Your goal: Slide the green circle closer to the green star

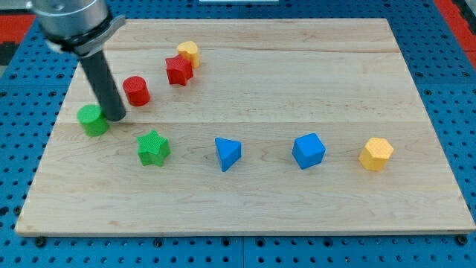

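Near row: a green star-shaped block (153, 147) sat nearest on the left of the pale wooden board (297, 216), then a blue triangular block (227, 153), a blue cube-like block (309, 150) and a yellow hexagonal block (376, 154) in a line running right.
Green circle: the green round block (92, 120) lay a little farther back and to the left of the green star, near it but not touching, with bare wood between them.
My tip: my tip (117, 117) stood on the board just beside the green circle's right edge, seemingly touching it, on the side facing the star.
Grasp: there was no gripper, only a straight dark rod, so nothing was held; it could only push.
Far group: a red cylinder block (136, 90) stood just beyond the tip, with a red star-shaped block (178, 71) and a small yellow block (189, 52) touching each other farther back.
Progress: the circle looked close to the star already, but a gap was left to close.
Remaining: judging by position, the tip was on the wrong side for pushing toward the star and probably needed to get round to the circle's far left.
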Action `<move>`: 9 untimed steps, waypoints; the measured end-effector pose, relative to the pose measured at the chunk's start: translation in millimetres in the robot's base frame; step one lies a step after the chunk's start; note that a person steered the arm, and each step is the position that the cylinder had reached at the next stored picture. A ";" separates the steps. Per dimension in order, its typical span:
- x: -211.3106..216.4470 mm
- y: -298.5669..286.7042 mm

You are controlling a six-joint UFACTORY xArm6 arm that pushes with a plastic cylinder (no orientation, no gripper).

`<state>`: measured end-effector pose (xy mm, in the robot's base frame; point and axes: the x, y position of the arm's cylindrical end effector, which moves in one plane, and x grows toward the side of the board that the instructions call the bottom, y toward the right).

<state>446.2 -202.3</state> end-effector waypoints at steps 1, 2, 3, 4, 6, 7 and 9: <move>-25.6 -1.6; -31.4 -36.1; -5.8 -69.8; 20.4 -49.0; 3.0 -28.1; 44.7 -19.3; 113.4 -70.0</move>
<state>559.6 -272.3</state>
